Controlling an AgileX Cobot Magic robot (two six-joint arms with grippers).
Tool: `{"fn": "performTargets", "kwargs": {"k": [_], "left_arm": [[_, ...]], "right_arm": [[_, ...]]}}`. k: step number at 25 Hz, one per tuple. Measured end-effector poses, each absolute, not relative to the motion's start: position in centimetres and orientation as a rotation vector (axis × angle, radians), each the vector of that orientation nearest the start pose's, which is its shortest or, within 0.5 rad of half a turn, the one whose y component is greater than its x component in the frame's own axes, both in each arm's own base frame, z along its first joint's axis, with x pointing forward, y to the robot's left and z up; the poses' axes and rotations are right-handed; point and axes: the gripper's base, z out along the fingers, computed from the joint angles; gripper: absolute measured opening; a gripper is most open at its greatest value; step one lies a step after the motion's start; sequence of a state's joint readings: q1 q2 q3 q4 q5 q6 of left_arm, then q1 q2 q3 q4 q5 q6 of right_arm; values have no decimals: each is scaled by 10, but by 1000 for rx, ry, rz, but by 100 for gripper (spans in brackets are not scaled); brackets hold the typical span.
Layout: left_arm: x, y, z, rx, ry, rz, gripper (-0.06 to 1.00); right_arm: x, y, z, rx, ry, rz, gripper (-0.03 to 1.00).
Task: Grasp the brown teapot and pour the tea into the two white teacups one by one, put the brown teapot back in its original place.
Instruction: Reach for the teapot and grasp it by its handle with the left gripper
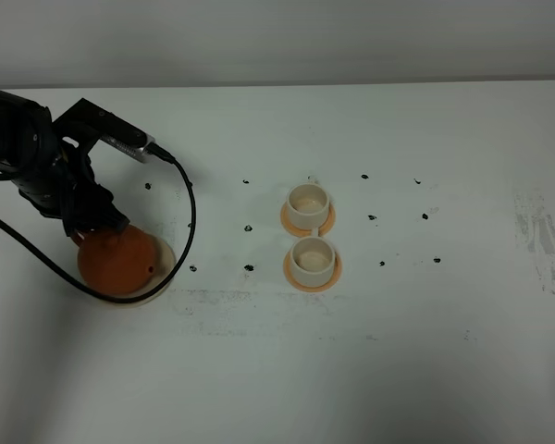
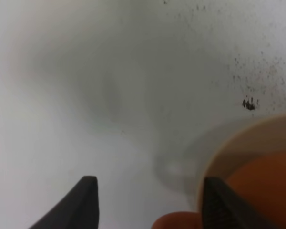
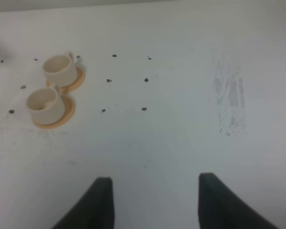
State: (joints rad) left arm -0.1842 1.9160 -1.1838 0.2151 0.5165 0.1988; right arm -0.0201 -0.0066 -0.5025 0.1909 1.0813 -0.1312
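The brown teapot (image 1: 118, 261) sits on its beige saucer (image 1: 166, 268), the original place, at the table's left. My left gripper (image 1: 100, 225) hangs over the pot's far-left edge, open. In the left wrist view its dark fingers (image 2: 88, 200) stand wide apart around a rounded brown bit of the teapot (image 2: 174, 222), with the pot's body (image 2: 264, 183) and the saucer rim (image 2: 238, 138) to one side. The two white teacups (image 1: 308, 202) (image 1: 314, 258) stand mid-table, pale inside. No tea shows. My right gripper (image 3: 155, 178) is open over bare table, the teacups (image 3: 57, 66) (image 3: 43, 102) far off.
Each cup rests on an orange coaster (image 1: 313, 281). The left arm's black cable (image 1: 191, 217) loops across the table beside the saucer. Small black marks (image 1: 249, 267) dot the white tabletop, and a grey scuffed patch (image 1: 539, 231) lies at the right.
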Motion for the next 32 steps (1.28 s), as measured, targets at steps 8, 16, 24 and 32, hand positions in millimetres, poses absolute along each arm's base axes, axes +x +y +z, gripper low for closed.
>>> {"fn": "performTargets", "kwargs": {"k": [8, 16, 24, 32], "left_arm": [[375, -55, 159, 797, 2654, 244, 51], [371, -48, 158, 820, 2702, 262, 51], [368, -44, 157, 821, 2755, 274, 51], [364, -41, 156, 828, 2799, 286, 50]], "right_arm": [[-8, 15, 277, -126, 2040, 134, 43], [-8, 15, 277, -126, 2040, 134, 43], [-8, 15, 277, -126, 2040, 134, 43], [-8, 15, 277, -126, 2040, 134, 43]]}}
